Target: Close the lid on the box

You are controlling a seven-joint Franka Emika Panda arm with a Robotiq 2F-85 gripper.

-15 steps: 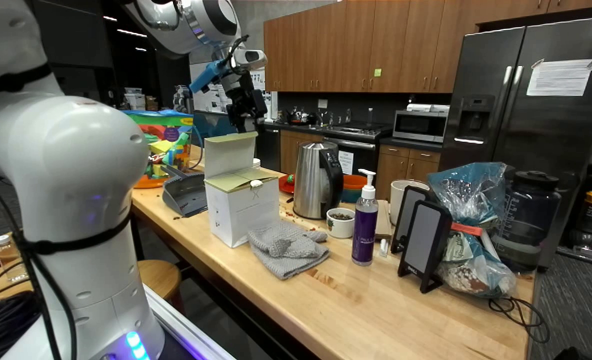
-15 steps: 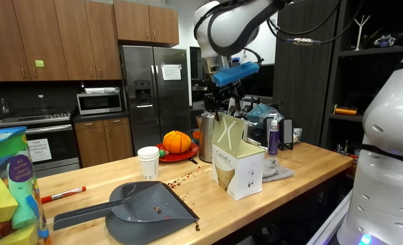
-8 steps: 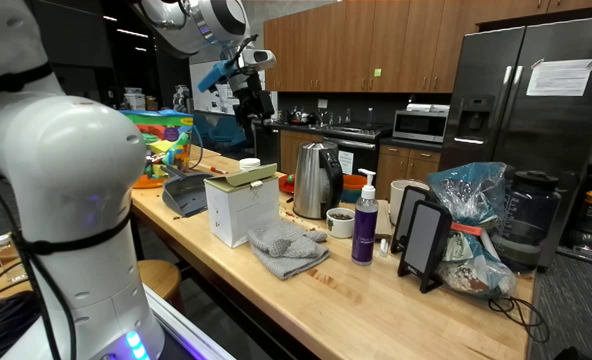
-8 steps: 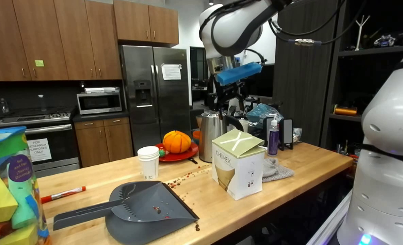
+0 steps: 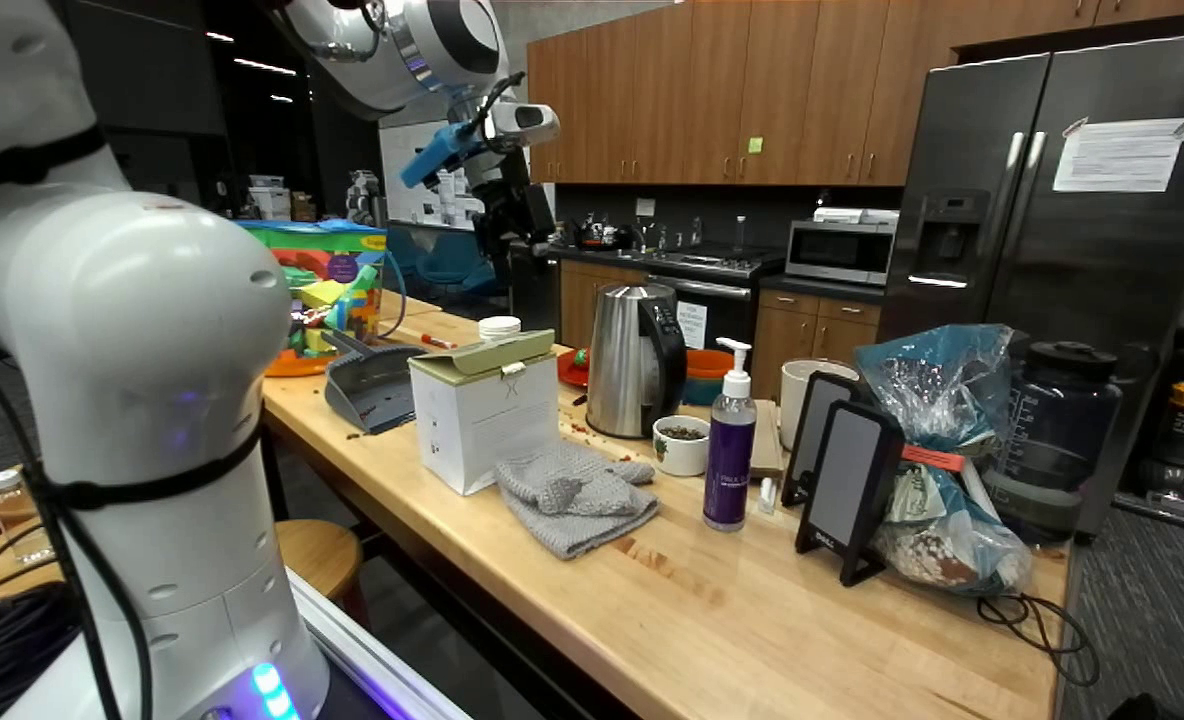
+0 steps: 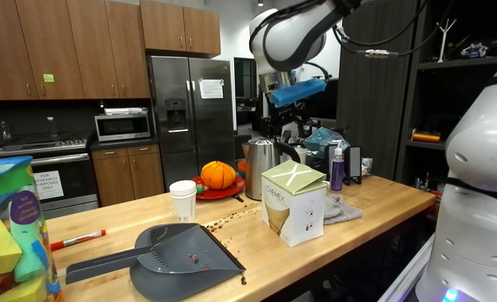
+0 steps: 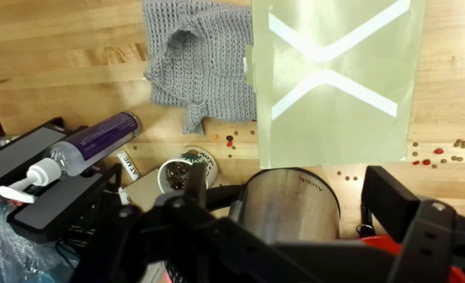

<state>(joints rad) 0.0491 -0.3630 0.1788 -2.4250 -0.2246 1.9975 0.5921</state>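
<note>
The small white box (image 6: 295, 218) with CHEMEX print stands upright on the wooden table; it also shows in an exterior view (image 5: 492, 430). Its lid (image 6: 292, 176), green on top with a white X, lies down over the box's top. One edge of the lid sits slightly raised, with a narrow gap beneath, seen in both exterior views. In the wrist view the lid (image 7: 334, 133) fills the upper right. My gripper (image 7: 289, 188) is open and empty, its fingers wide apart. In an exterior view the gripper (image 6: 288, 130) hangs above and behind the box, apart from the lid.
The steel kettle (image 5: 632, 360) stands close beside the box, under my gripper in the wrist view. A grey cloth (image 5: 582, 495) touches the box's side. A dustpan (image 6: 185, 260), paper cups (image 6: 183, 201), a purple bottle (image 5: 729, 450) and a toy-filled bin (image 5: 337, 290) stand around.
The lid stood upright with a gripper finger against it one second ago; it dropped onto the box by half a second ago. My gripper has moved off it, toward the kettle.
</note>
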